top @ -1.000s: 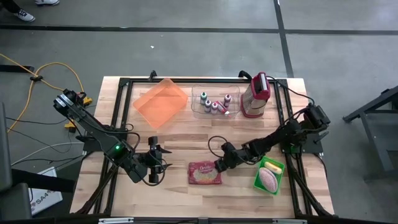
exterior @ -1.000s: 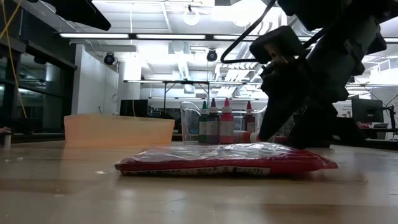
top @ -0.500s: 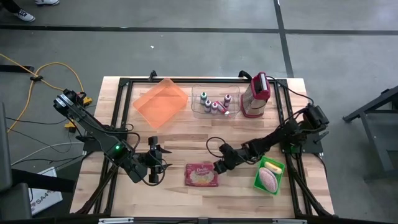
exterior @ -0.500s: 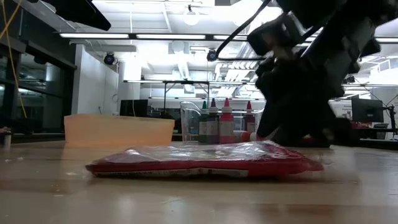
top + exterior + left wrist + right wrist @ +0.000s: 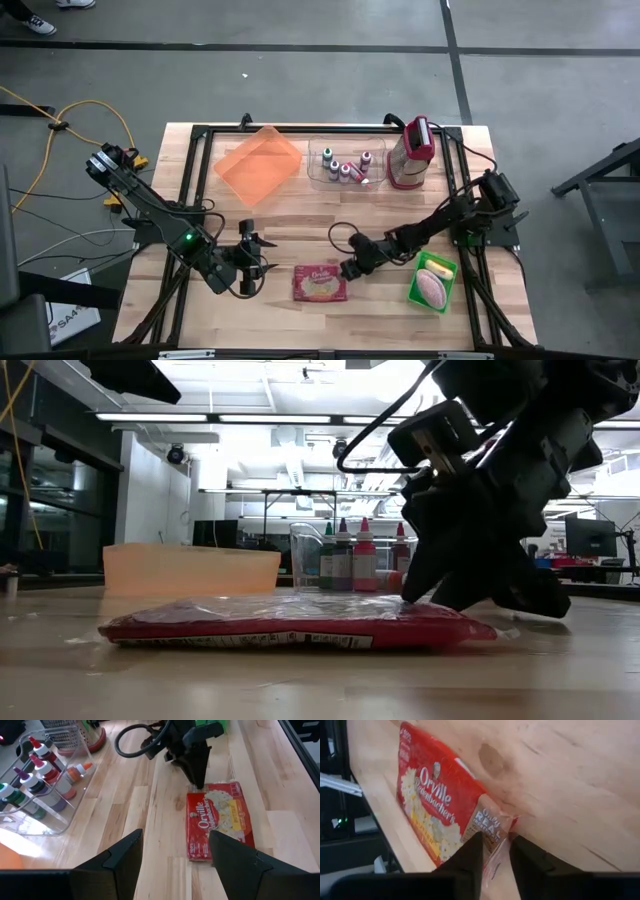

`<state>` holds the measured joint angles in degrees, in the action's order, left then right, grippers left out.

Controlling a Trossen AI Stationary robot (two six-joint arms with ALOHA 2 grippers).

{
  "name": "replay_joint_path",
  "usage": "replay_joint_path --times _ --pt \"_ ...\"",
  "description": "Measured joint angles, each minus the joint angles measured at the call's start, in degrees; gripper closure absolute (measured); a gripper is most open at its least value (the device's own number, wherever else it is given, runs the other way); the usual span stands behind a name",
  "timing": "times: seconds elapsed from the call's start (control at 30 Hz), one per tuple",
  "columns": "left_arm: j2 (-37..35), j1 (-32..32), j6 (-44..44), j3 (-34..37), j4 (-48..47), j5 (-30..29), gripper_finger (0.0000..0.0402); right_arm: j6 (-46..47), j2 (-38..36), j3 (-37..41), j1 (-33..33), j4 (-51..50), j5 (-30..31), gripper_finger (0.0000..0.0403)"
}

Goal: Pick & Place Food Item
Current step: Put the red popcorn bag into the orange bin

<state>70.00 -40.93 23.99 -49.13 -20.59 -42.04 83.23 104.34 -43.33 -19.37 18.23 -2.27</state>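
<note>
Wooden boards make up the big table [image 5: 280, 215], which has a black frame around its edge and stands on a grey floor. Behind it, the low view shows a bright room with long lights on the ceiling.

At the far side of the table sit an orange tray [image 5: 258, 164], a clear box of little bottles [image 5: 343, 166] with coloured caps, and a red and silver grater [image 5: 412, 153]. Near the right front corner is a green bin [image 5: 433, 281] with something pink inside it.

Two dark arms reach over the table. The left gripper [image 5: 249, 270] waits well above the table at the front left, with its two fingers held apart and nothing between them.

The popcorn packet [image 5: 320, 283] lies flat on the wood at the front middle of the table, between the two grippers and well apart from the tray. It is a flat red bag wrapped in shiny clear plastic. It has white writing, a picture of popcorn and a yellow patch on it.

The right gripper [image 5: 346, 270] is down at the packet's right end. Its fingers [image 5: 470, 862] are pinched nearly together on the clear plastic flap at the edge of the packet.
</note>
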Motion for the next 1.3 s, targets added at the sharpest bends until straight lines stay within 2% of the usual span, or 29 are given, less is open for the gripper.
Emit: replay_joint_path --times 0.2,0.37,1.3 --pt "0.0 0.0 0.0 0.0 0.1 0.0 0.0183 -1.0 0.0 0.0 0.7 0.5 -1.7 0.0265" --pt "0.0 0.0 0.0 0.0 0.1 0.0 0.0183 -2.1 0.0 0.0 0.7 0.6 -1.3 0.0245" --pt "0.0 0.0 -0.1 0.0 0.3 0.0 0.0183 -2.5 0.0 -0.1 0.7 0.5 -2.3 0.0251"
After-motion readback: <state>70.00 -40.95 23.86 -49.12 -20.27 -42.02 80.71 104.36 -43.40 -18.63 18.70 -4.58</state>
